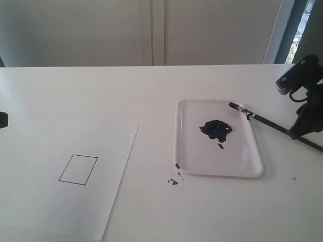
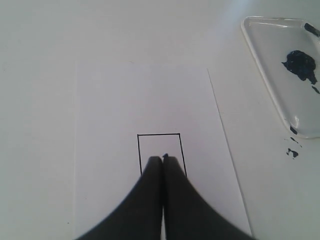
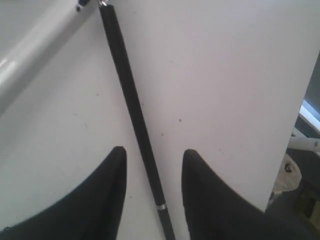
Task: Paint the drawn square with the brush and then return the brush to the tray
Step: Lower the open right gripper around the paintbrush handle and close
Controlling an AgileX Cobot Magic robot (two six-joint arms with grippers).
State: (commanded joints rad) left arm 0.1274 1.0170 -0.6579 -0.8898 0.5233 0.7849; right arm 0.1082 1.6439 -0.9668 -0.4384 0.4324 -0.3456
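Brush: lies slanted, head end on the far right rim of the tray, black handle running out over the table; its tail is cut off by the exterior view's edge.
Right gripper: fingers spread wide to either side of the handle, gripping nothing. The right wrist view shows clear gaps on both sides; the exterior view shows only a dark mass there.
Bristles: out of frame in the right wrist view, small and hard to read in the exterior view.
Left gripper: fingers pressed together, empty, tips over the drawn square; it is plain only in the left wrist view.
Drawn square: blank, on the paper sheet, well apart from the tray.
Paint blob: dark blue, mid-tray.
Paint spots: on the table just beside the tray's near left corner.
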